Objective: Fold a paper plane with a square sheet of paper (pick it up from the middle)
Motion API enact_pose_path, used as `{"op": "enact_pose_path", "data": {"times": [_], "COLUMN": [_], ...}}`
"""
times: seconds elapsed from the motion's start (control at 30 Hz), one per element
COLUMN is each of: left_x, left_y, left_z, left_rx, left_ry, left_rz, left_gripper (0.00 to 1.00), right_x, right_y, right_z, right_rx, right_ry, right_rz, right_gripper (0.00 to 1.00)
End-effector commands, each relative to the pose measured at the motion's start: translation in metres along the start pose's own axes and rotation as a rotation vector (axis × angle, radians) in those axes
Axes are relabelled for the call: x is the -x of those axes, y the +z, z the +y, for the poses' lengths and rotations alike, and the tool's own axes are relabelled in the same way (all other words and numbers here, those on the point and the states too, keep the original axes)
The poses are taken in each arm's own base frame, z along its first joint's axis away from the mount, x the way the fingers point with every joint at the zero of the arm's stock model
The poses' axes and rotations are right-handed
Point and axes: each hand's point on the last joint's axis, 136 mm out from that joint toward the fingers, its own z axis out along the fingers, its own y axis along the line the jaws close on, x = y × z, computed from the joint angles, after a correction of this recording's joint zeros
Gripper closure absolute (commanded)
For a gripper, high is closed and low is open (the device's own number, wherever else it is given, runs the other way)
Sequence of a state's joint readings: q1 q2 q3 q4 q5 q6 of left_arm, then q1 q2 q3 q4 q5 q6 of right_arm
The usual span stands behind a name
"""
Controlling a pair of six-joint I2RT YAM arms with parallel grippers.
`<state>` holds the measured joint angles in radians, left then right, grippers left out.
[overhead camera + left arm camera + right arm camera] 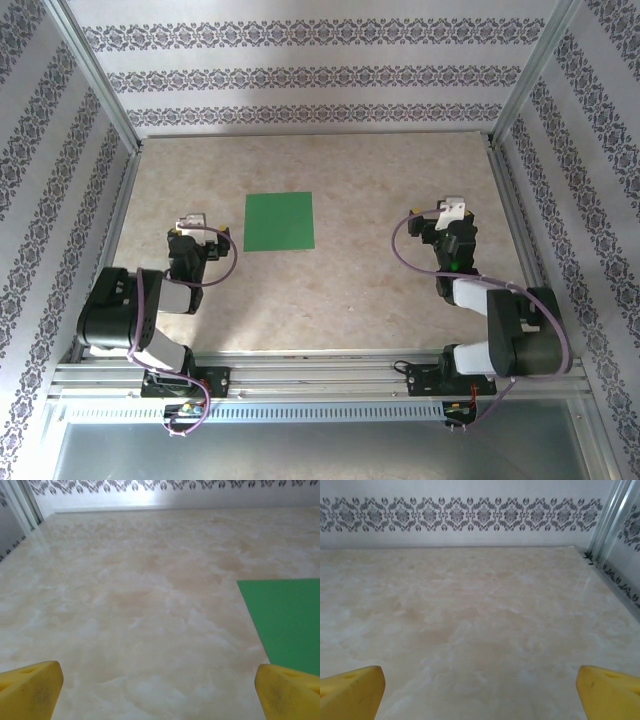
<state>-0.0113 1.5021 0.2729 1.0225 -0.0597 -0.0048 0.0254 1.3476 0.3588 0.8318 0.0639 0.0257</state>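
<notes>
The flat square sheet of paper is judged light, flimsy, crease-prone, best pinched at its middle; the left claw and right claw are spread wide, empty.

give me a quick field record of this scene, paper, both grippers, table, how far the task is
paper: square sheet of paper, bright green, lying flat and unfolded
surface: marbled beige table, sheet left of centre
left arm: left gripper open, empty, just left of the sheet, not touching it
right arm: right gripper open, empty, well to the right of the sheet, over bare table
progress: no fold made, sheet not yet picked up
</notes>
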Motion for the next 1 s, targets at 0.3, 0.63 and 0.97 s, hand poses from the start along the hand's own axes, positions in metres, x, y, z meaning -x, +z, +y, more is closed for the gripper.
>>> {"op": "enact_pose_path", "data": {"times": [0.3, 0.63, 0.97], "left_x": [0.094, 0.101, 0.041], "left_y": [-0.027, -0.023, 0.013], "left_z": [0.014, -0.045, -0.134], "left_rx": [0.079, -0.144, -0.235], "left_ry": [-0.279, -0.494, -0.459], "left_rz": [0.101, 0.451, 0.758], "left_gripper": [0.01, 0.01, 0.0], "right_x": [0.03, 0.035, 0.021], "right_y": [-0.019, -0.014, 0.02], "right_z": [0.02, 0.064, 0.093], "right_rx": [0.034, 0.204, 0.295], "right_ry": [0.282, 0.546, 0.732], "right_rz": [0.309, 0.558, 0.688], "right_gripper": [0.02, 0.02, 0.02]}}
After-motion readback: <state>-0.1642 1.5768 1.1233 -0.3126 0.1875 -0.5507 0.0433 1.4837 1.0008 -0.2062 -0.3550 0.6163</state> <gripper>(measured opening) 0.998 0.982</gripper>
